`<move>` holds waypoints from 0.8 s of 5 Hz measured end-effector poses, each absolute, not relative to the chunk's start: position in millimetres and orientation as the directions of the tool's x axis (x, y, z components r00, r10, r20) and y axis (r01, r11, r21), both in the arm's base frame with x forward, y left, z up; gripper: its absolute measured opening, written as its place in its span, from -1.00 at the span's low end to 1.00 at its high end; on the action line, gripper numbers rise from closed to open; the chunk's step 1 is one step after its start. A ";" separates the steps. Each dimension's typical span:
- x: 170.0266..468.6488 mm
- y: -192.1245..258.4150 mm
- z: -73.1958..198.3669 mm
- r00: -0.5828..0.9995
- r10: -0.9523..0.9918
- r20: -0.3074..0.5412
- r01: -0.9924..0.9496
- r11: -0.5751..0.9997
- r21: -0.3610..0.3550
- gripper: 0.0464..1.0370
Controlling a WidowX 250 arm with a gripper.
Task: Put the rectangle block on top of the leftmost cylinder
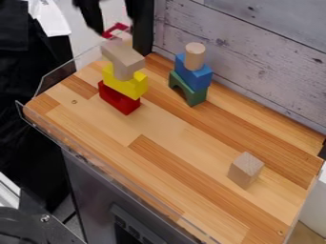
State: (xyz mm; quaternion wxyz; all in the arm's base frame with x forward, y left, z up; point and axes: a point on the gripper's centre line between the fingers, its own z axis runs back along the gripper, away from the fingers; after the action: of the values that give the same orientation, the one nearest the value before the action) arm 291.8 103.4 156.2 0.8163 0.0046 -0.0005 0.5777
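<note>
At the upper left, the black two-finger gripper [117, 29] hangs from the top edge, pointing down, its fingers parted above the plain wooden rectangle block [126, 55]. That block lies across an upright wooden cylinder [124, 74] on yellow [130, 86] and red blocks [118, 99]. Rightward stand a green arch [195, 96], blue block [193, 74] and second wooden cylinder [195, 55], stacked; then a wooden cube [245, 170].

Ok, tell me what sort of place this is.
Likely a robotics lab or test area: a black gripper hangs at the top left, near a wooden tabletop edged with clear plastic, where toy blocks stand in a red-and-yellow stack and a green-and-blue stack.
</note>
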 end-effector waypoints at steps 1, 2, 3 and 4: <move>283.5 70.1 162.6 0.503 0.864 -0.008 -0.854 0.498 0.151 0.93; 278.5 25.0 142.5 0.693 0.717 -0.072 -0.705 0.695 0.140 0.93; 271.5 -28.7 113.6 0.866 0.497 -0.062 -0.494 0.868 0.053 0.93; 275.4 -73.0 95.3 0.960 0.281 -0.005 -0.281 0.958 -0.051 0.93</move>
State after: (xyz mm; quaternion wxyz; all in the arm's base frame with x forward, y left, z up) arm 275.4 -73.0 95.3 0.9896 -0.0255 -0.0009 0.1419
